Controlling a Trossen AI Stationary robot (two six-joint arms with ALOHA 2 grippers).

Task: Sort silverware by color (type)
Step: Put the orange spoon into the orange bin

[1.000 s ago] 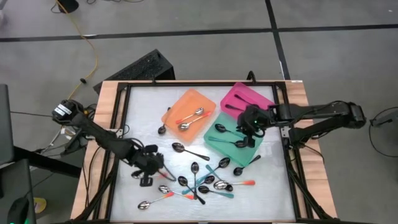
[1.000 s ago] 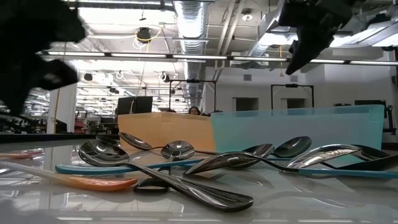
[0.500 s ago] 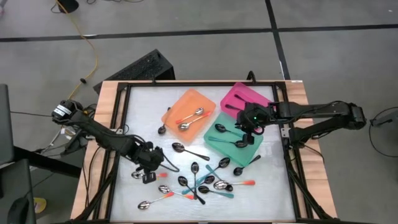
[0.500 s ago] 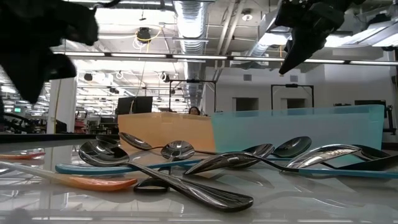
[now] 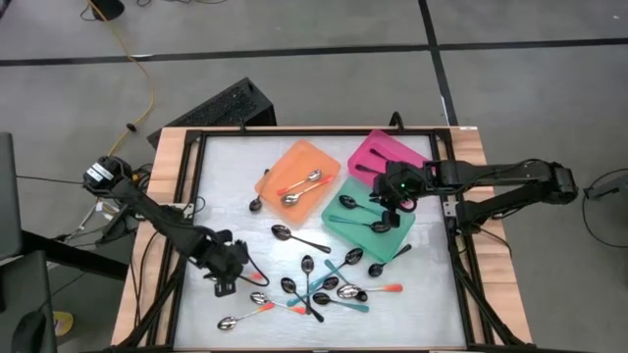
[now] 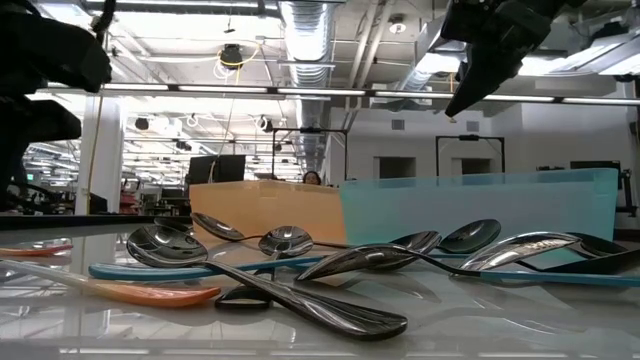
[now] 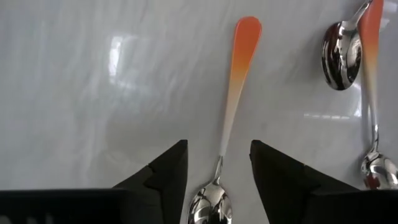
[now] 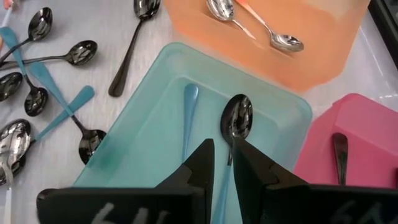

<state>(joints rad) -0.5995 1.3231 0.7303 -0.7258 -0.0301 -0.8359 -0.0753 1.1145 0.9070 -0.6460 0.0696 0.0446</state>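
1. Left wrist view shows the left gripper (image 7: 217, 174) low over the white tabletop (image 7: 93, 74), with its two dark fingers (image 7: 163, 168) apart and nothing held. A small spoon with a shiny metal bowl and an orange handle (image 7: 231, 99) lies flat between them.
2. In the high view, this spoon lies near the tabletop's front left corner, a little apart from the big pile of mixed spoons (image 5: 324, 286) by the front edge.
3. The spoon's long line runs straight out ahead of the fingers. Its bowl is right at the fingers and its orange tip points away from them.
4. What could go wrong: the bowl is round and smooth. If the fingers close on it, I think it could slip out or tip.
5. A second orange-handled spoon (image 7: 367, 81) lies near. A wide swing could bump it.
6. The right gripper (image 8: 222, 163) hangs over the teal plastic tray (image 8: 149, 112). Its fingers look almost together and empty. A dark spoon with a teal handle (image 8: 236, 119) lies in the tray under it.
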